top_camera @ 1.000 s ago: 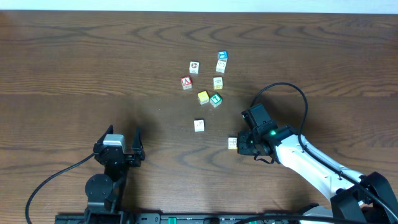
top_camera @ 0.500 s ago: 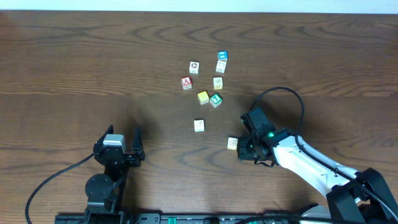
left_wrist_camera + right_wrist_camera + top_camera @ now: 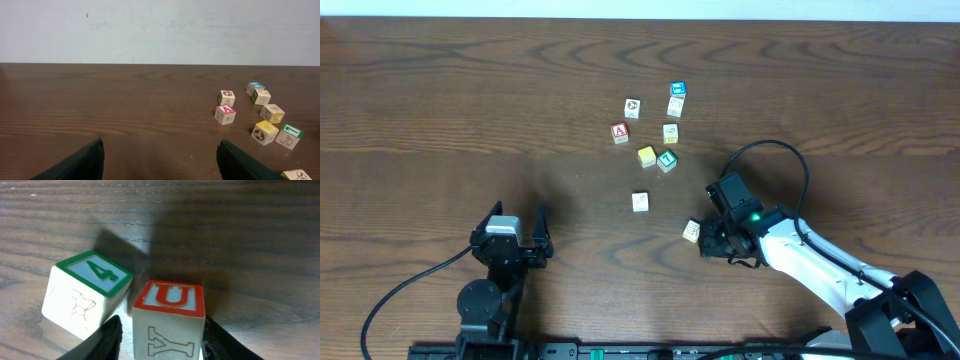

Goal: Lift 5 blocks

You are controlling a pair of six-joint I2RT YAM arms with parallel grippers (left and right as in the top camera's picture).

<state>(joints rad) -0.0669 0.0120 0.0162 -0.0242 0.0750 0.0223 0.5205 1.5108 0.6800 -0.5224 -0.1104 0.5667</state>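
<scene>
Jaws of R gripper (image 3: 161,339) flank "U"/"Y" block (image 3: 170,311).

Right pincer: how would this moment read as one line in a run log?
right pincer: open, astride red U block | green 4 block: tilted, beside it | left pincer: open, empty

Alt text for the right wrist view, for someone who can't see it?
A cube with a red U on top and a Y on its front stands between the right gripper's dark fingers, with a gap showing on one side. Beside it, a cube topped with a green 4 sits turned at an angle on the dark wooden table.
</scene>
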